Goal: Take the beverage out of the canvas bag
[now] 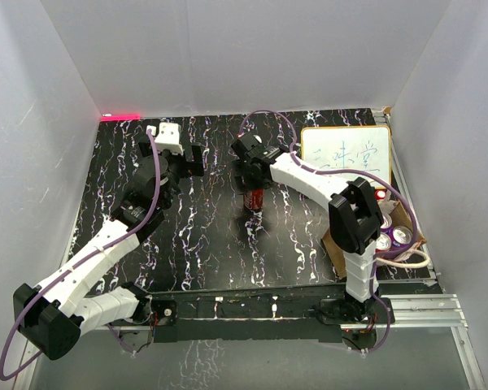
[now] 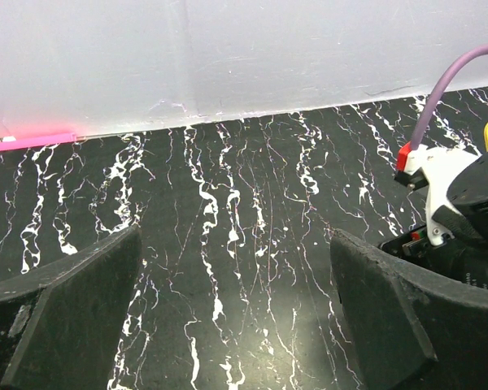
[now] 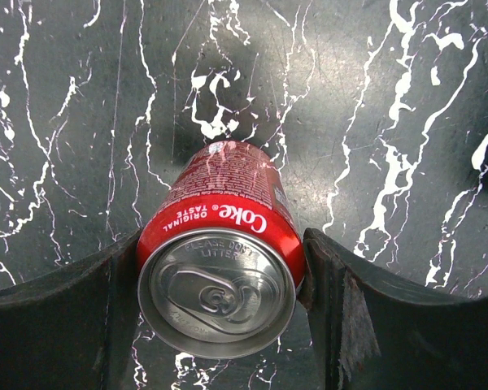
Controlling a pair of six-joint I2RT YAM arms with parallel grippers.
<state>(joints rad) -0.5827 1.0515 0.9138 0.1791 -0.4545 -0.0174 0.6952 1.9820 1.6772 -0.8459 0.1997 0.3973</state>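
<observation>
A red Coke can, the beverage (image 3: 215, 215), stands upright between my right gripper's (image 3: 220, 244) fingers, which are shut on its upper part. From above, the can (image 1: 254, 198) is at the table's middle with the right gripper (image 1: 252, 175) over it; whether its base touches the table I cannot tell. The tan canvas bag (image 1: 408, 221) sits at the right edge behind the right arm, with purple-topped cans (image 1: 388, 241) inside and a cream handle (image 1: 413, 261) hanging forward. My left gripper (image 1: 185, 159) is open at the back left, and nothing is between its fingers (image 2: 73, 301).
A white board with writing (image 1: 346, 154) lies at the back right, just beyond the bag. White walls enclose the black marbled table (image 1: 203, 244) on three sides. The right arm's wrist (image 2: 459, 203) shows to the right of my left gripper.
</observation>
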